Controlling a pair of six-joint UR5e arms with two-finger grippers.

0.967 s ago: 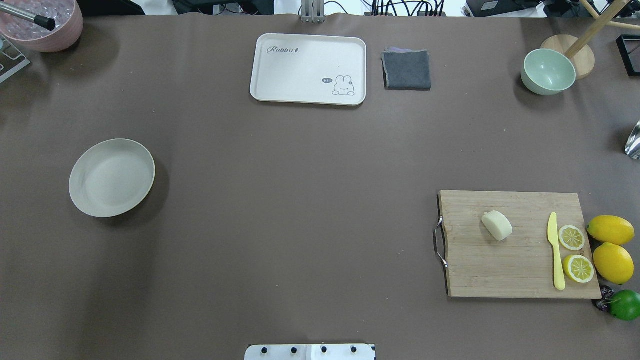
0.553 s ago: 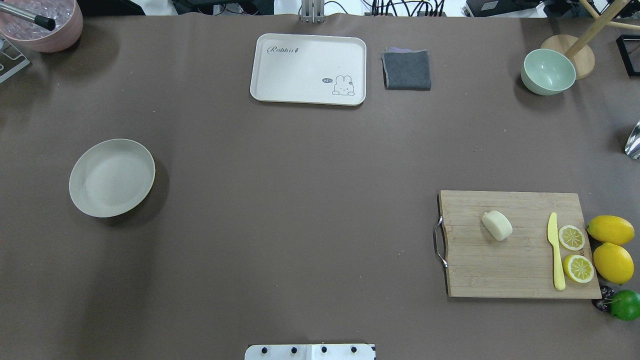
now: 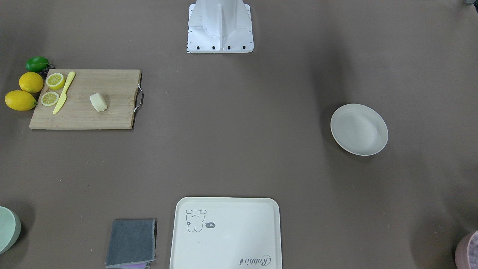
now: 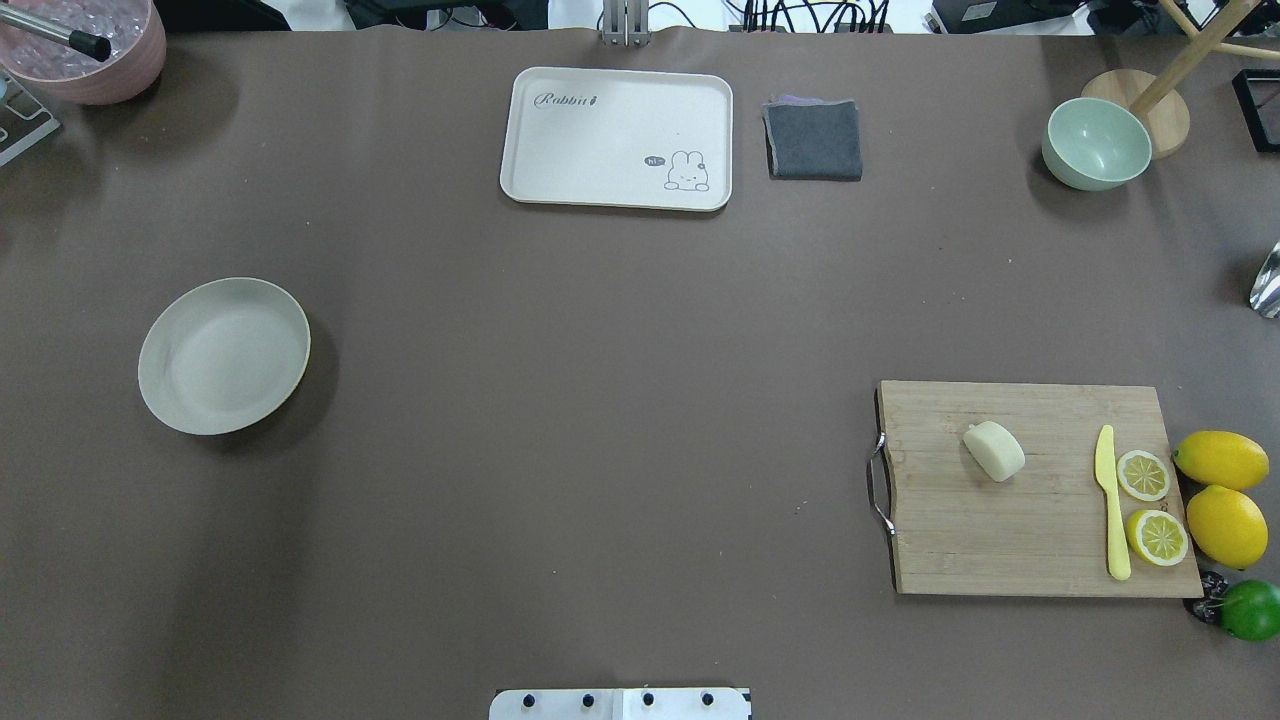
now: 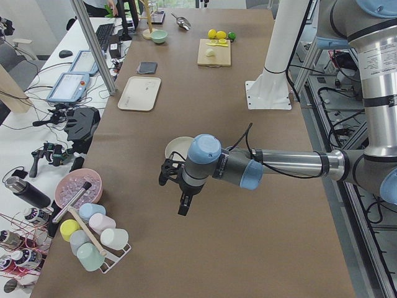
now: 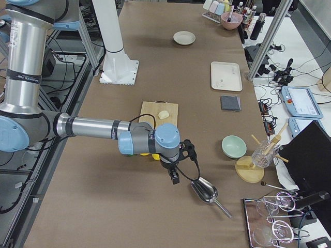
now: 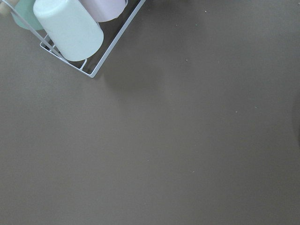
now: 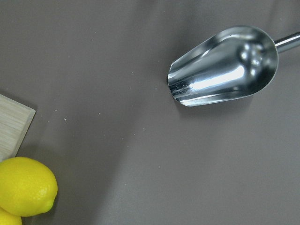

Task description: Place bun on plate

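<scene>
The bun (image 4: 994, 451) is being carried by the cutting board (image 4: 1000, 540), apart from the right tool (image 6: 175, 177) being held beyond the lemons (image 4: 1220, 459); that tool is spread.

The bun (image 4: 994, 451), a small, smooth, pale cream lump, lay on the board (image 4: 1030, 540). The plate (image 4: 224, 356), round and off-white, sat flat on the bench (image 4: 600, 400), well apart from it.

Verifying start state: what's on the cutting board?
The bun, a yellow knife and two lemon halves lie on the cutting board. Nothing covers them; the board's underside is hidden.
</scene>
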